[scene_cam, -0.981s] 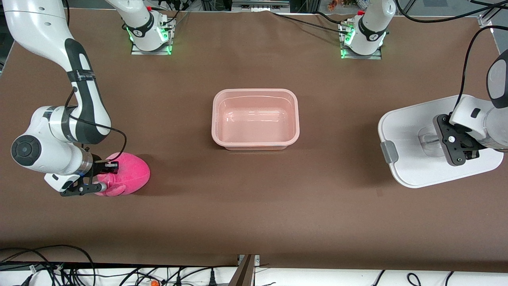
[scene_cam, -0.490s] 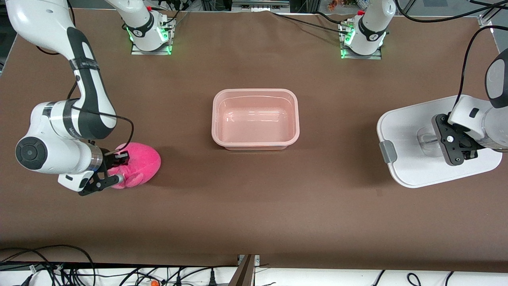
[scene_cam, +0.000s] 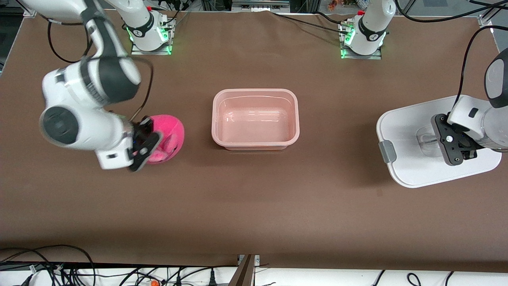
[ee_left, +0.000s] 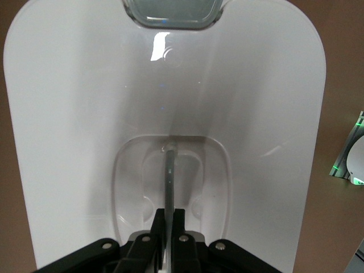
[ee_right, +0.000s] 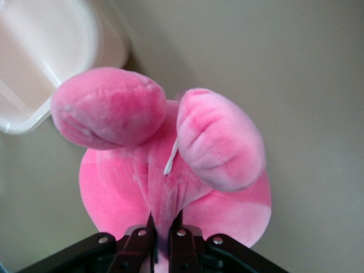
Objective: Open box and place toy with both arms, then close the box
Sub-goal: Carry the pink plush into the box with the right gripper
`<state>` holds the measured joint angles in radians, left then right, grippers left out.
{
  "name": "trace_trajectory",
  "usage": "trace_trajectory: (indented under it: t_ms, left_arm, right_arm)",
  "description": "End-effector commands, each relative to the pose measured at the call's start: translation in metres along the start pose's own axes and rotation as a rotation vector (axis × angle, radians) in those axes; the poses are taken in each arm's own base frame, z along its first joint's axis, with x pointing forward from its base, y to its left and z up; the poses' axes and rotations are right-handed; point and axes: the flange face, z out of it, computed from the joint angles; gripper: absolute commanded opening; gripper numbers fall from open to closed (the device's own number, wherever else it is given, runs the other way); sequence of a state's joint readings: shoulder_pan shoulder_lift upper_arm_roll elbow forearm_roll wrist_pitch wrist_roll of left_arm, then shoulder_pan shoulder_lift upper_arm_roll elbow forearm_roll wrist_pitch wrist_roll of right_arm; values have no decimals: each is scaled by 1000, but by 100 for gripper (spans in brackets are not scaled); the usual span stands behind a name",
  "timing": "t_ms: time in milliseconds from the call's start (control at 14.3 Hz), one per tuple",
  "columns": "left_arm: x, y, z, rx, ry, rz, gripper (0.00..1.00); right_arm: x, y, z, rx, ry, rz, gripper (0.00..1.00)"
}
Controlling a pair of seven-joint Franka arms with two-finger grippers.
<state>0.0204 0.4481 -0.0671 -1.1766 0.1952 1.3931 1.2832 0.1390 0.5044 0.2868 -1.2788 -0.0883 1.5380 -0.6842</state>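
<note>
I am keeping the left claw (scene_cam: 462, 153) clamped on the white plastic lid's (scene_cam: 408, 131) recessed handle at the table's left-arm end, freeing the translucent pale pink tub (scene_cam: 255, 119) mid-table. My right claw (scene_cam: 146, 145) is carrying the pinched round pink plush toy (scene_cam: 170, 135) tubward; nothing is blocking.

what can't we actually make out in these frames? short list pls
- Front view: the left gripper fingertips on the lid are hidden by its own black mount.
- Front view: the right gripper and the toy are motion-blurred; whether the toy is clear of the table is unclear.
- Right wrist view: the box is cut off by the frame edge.
- Left wrist view: the lid's grey clip is partly out of frame.
</note>
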Motion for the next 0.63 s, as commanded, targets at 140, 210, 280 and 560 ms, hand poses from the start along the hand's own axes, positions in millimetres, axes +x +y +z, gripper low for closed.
trace_trajectory:
  t_ms: [140,210,280,560]
  left_arm:
    - [-1,0,-7,19,-20,13,0]
    - [-1,0,-7,18,-22,14,0]
    - [-1,0,-7,18,-22,14,0]
    - [-1,0,-7,18,-22,14,0]
  right_arm:
    - [111,-171,-30,-239,-116,-389,0]
    - [125,-191,-22,-243,-120,-425,0]
    - [133,-206,-20,-248,-117,-446,0]
    - [159,-250,1,-263,-124,-450,0]
